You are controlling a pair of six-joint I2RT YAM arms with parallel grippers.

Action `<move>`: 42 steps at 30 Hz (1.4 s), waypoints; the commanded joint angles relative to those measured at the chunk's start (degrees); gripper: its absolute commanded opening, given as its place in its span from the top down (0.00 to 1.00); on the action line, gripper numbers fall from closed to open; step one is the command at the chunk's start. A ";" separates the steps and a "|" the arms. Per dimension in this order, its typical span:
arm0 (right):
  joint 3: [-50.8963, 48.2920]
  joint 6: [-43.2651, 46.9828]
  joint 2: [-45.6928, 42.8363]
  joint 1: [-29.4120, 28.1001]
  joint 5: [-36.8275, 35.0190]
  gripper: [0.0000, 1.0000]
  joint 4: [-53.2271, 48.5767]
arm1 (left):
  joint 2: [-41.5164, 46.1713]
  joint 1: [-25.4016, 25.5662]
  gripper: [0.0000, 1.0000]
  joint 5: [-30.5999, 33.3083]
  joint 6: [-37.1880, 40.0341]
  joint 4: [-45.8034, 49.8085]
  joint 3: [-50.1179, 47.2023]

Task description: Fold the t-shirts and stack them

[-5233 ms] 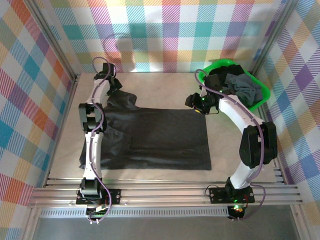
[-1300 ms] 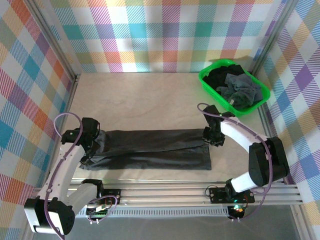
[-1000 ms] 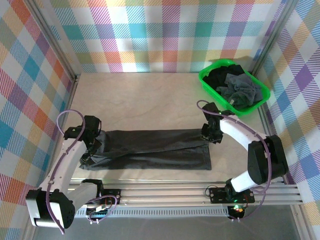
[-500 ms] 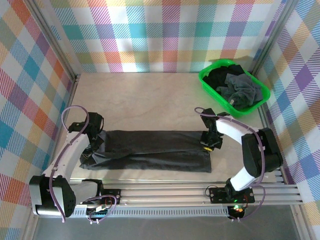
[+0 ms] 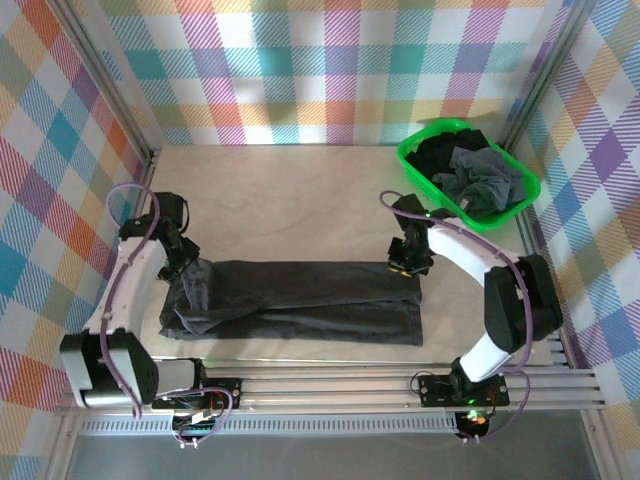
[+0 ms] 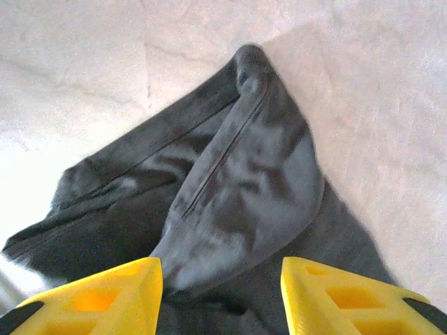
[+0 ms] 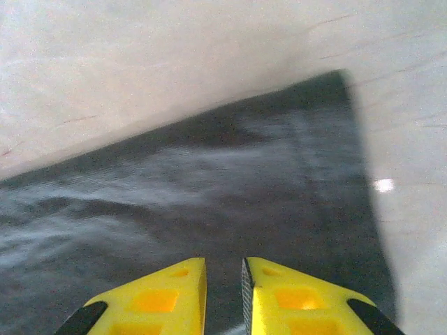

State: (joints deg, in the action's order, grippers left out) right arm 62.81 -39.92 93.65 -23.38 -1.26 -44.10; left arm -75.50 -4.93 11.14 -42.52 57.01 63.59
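A charcoal t-shirt (image 5: pixel 300 300) lies on the table folded into a long, narrow band running left to right. My left gripper (image 5: pixel 185 262) hovers over the shirt's left end, open, with its yellow fingers wide apart and a rumpled sleeve (image 6: pixel 244 195) below them. Nothing is held in the left gripper (image 6: pixel 221 296). My right gripper (image 5: pixel 405 262) is over the back right corner of the shirt (image 7: pixel 209 181), which lies flat beneath it. The right gripper (image 7: pixel 223 293) keeps a narrow gap between its fingers, with no cloth in it.
A bright green basket (image 5: pixel 522 196) stands at the back right holding more dark shirts (image 5: pixel 480 175), crumpled. Bare pale tabletop (image 5: pixel 290 200) stretches behind the folded shirt. Plaid walls close in the left, back and right sides.
The shirt, spread wide five seconds ago, is now a narrow band. In the last second both grippers moved back from its front part; the right one left the right edge.
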 commanded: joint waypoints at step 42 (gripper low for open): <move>22.14 1.34 26.16 8.77 -2.71 0.84 -6.76 | -22.35 -14.69 1.00 -11.72 8.61 -17.87 2.98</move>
State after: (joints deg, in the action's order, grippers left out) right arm 84.47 -38.37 117.62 -15.66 -0.36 -49.19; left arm -98.76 -15.64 -2.39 -32.05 40.14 65.41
